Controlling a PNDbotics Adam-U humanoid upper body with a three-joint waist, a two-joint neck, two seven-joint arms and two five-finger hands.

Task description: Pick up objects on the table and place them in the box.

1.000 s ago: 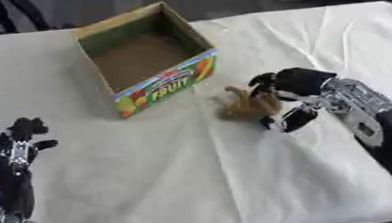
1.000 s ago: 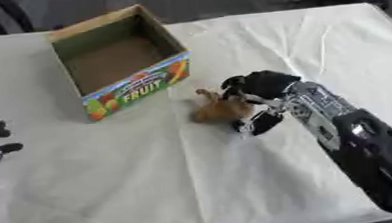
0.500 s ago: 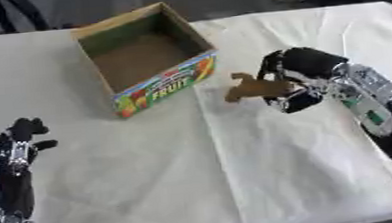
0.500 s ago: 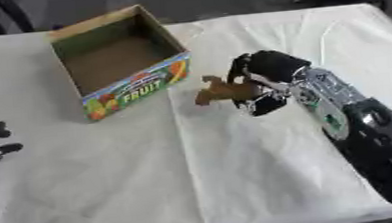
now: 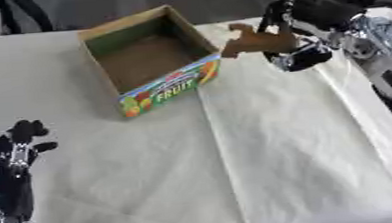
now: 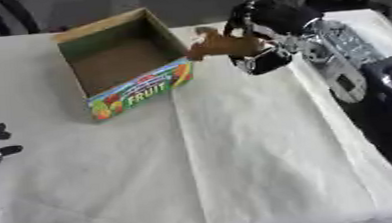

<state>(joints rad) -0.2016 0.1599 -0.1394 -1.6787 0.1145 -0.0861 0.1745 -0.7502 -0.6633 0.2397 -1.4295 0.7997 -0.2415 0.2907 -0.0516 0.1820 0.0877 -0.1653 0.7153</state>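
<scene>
Left eye view shows more of left hand [image 5: 14, 148], resting low and left of box [image 5: 147, 57], fingers relaxed, holding nothing; right eye view catches only its fingertips at picture edge. Right eye view shows more of right forearm. Right hand [image 5: 303, 30] curled round brown toy [image 5: 255, 41], toy lifted off white cloth [image 5: 282, 152], just right of box rim. Box open-topped, "FRUIT" on front, inside looks bare.

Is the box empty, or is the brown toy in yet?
Empty. The box shows only its bare brown floor; the right hand holds the brown toy in the air beside its right rim.
</scene>
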